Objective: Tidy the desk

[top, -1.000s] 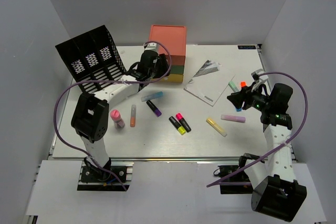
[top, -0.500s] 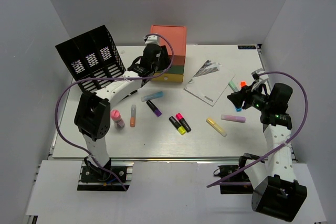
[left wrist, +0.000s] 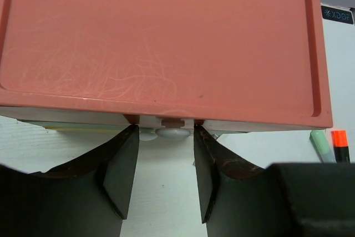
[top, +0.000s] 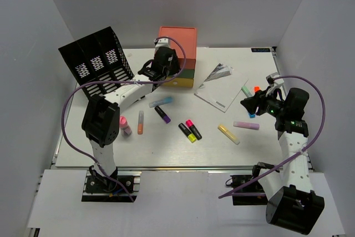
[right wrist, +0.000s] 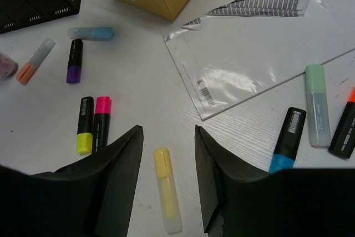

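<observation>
White, stiff and too big to lift, the desk (top: 166,151) lies flat beneath everything; its likely light drawer unit (top: 178,40) is best taken by the small knob (left wrist: 173,133) the left gripper (left wrist: 166,130) straddles, jaws apart, while the right gripper (right wrist: 167,131) hangs open, empty

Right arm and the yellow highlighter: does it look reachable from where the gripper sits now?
Probably yes. The right gripper hangs open above bare desk, and the yellow highlighter lies alone, in line with the gap between its fingers. The nearest neighbour, the pink highlighter, lies well apart from it.
</observation>
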{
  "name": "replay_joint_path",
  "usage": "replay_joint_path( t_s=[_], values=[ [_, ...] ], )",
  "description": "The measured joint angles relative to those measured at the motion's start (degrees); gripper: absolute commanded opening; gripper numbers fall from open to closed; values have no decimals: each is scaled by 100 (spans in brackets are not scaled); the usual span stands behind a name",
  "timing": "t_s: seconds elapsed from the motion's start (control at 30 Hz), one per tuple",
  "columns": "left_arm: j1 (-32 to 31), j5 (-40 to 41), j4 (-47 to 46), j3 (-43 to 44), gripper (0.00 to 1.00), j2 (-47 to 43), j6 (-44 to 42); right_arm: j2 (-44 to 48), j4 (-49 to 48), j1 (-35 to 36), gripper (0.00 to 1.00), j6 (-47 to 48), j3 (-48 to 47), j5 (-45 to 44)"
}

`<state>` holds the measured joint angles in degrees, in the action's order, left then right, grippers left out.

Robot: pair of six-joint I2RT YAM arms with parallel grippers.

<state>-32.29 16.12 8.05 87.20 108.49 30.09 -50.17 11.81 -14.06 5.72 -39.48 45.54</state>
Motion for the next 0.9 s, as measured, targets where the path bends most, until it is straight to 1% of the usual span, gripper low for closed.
replay_joint_path(
  t_s=[0.3,0.4,0.57,0.63,0.67,0.73,0.77,0.9],
  values=[
    [-17,85,59,94,53,0,-4,0,0,0,48,-22,0,-37],
    [-20,105,52,94,48,0,-2,0,0,0,48,-24,0,-37],
    [-24,103,33,94,37,0,-7,0,0,0,48,-26,2,-39],
    [-33,107,26,94,33,0,-2,0,0,0,48,-24,2,-42],
    [-33,107,26,94,28,0,2,0,0,0,48,-24,2,-42],
    [-35,107,22,92,24,0,-4,0,0,0,48,-24,4,-44],
    [-35,107,15,92,20,0,-4,-2,0,0,48,-24,7,-44],
    [-35,101,-251,-160,15,-98,-2,-7,-4,0,48,-24,39,-59]
  ],
)
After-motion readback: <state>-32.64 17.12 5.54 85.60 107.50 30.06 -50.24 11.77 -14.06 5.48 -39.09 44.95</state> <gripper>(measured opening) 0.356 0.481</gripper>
